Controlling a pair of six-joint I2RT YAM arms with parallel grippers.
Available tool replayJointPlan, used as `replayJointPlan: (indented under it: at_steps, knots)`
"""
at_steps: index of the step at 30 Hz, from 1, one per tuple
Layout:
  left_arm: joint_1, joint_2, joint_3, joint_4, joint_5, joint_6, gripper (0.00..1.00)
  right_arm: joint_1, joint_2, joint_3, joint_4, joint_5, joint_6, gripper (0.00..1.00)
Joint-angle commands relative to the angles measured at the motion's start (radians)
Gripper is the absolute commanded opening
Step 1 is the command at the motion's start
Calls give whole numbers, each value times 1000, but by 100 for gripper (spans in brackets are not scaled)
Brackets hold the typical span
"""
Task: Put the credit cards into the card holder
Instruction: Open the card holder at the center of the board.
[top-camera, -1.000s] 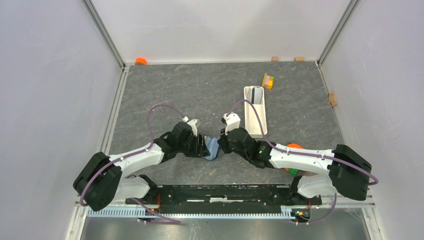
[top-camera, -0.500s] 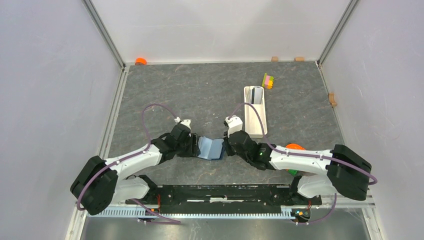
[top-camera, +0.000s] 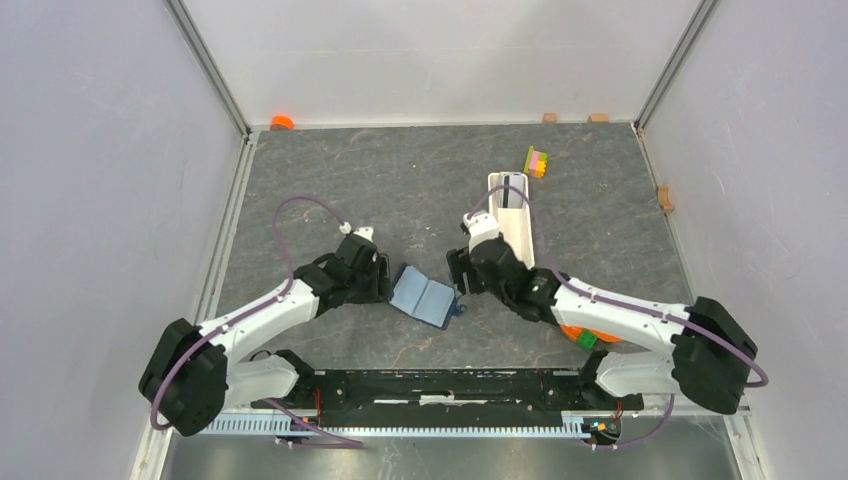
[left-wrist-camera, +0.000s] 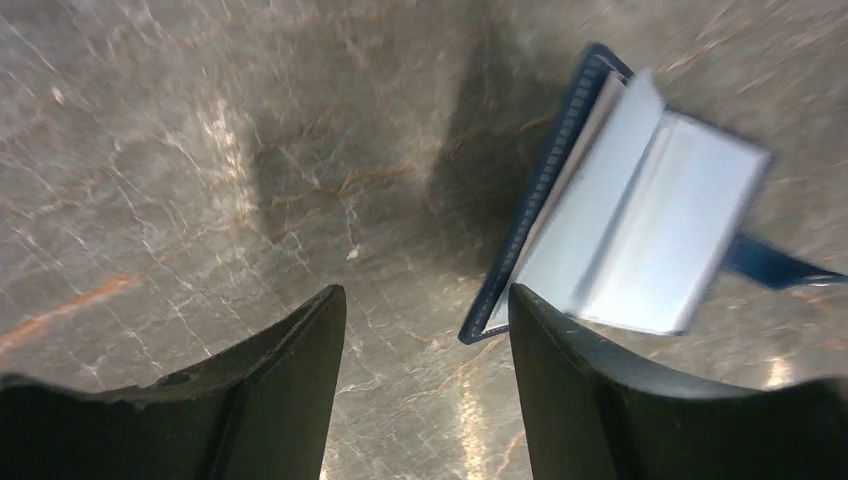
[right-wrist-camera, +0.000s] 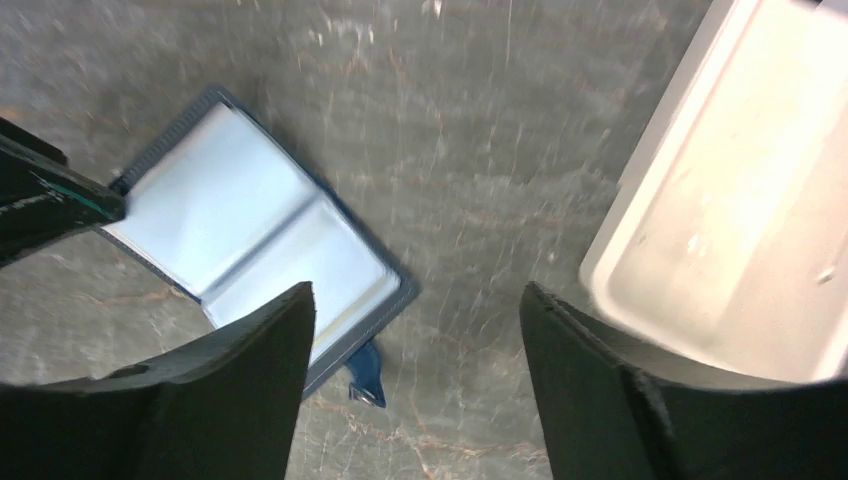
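Observation:
The card holder (top-camera: 425, 297) lies open on the table between both arms, its light grey-blue inside facing up (left-wrist-camera: 630, 240) (right-wrist-camera: 260, 235). A small blue strap tab (right-wrist-camera: 368, 375) sticks out at its right edge. My left gripper (top-camera: 386, 284) (left-wrist-camera: 425, 295) stands open just left of the card holder, with bare table between its fingers. My right gripper (top-camera: 459, 288) (right-wrist-camera: 417, 290) is open just right of it, holding nothing. Grey credit cards (top-camera: 514, 192) stand in the far end of the white tray, partly crossed by the right arm's cable.
The long white tray (top-camera: 517, 245) (right-wrist-camera: 740, 200) lies right of the right gripper. A yellow-pink-green block stack (top-camera: 537, 161) sits beyond it. An orange object (top-camera: 580, 335) shows under the right arm and an orange cap (top-camera: 281, 122) at the far left corner. Small wooden blocks (top-camera: 664, 198) line the edges.
The right gripper has opened, let go of the card holder and drawn back toward the tray. The left gripper backed off to the left. The card holder now lies spread open.

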Motion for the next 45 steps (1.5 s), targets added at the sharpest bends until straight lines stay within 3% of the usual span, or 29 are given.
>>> replayJointPlan:
  at_steps: [1,6,11,16,27,29,31,37,42,45]
  knots:
    - [63,-37,105,-23,88,56,68,-112,-52,142,-64,-115,-139,83]
    - [72,7,147,65,315,109,77,-288,-5,261,-145,-260,-272,96]
    - [71,108,181,124,420,158,86,-400,59,336,-165,-412,-310,98]
    - [66,169,185,188,491,190,92,-440,68,298,-118,-506,-283,98]
    - [-40,229,216,160,412,230,93,-505,-7,184,-56,-510,-264,98]
    - [-50,240,218,163,366,212,81,-506,-27,156,-51,-469,-262,98]
    - [-51,256,235,114,290,166,60,-505,-49,132,-42,-464,-253,98]
    - [-71,185,137,170,208,-19,19,-498,-124,20,50,-607,-188,93]
    - [-101,67,-9,257,160,-176,4,-393,-148,-37,68,-592,-158,90]
    - [-115,-2,-81,296,118,-250,2,-294,-170,-56,51,-509,-119,89]
